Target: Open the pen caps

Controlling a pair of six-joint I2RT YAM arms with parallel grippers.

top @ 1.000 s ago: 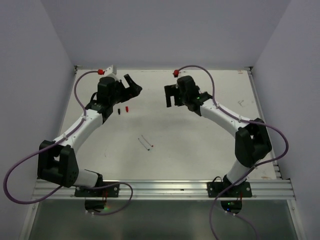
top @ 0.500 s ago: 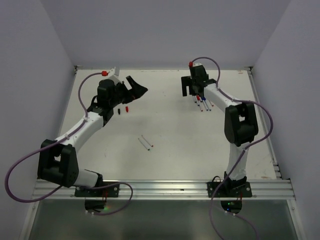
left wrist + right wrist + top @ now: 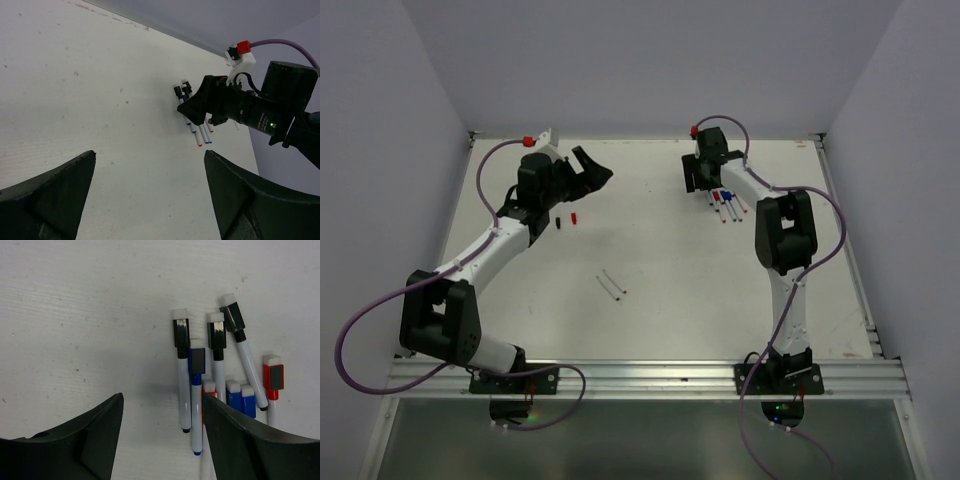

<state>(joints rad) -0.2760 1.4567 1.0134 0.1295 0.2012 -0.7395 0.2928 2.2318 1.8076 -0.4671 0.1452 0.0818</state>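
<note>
- Below the spread, empty right jaws: capped pens (image 3: pixel 184 390) bunched on the desk (image 3: pixel 75 315), crowding one finger.
- Well away from the left jaws, likewise spread and empty.
- Probably light, stiff, slick; pinch mid-barrel, pull pen caps (image 3: pixel 181 333) off along the axis.
- Beware touching neighbours; start with the black-capped one nearest the gap's middle.

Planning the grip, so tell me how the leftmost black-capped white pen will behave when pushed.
The thin white pen with the black cap looks stiff and light, so it would probably skid or roll on the white table. Its blocky cap may curb rolling. The blue-capped pen lies close beside, so a push likely shifts both.
</note>
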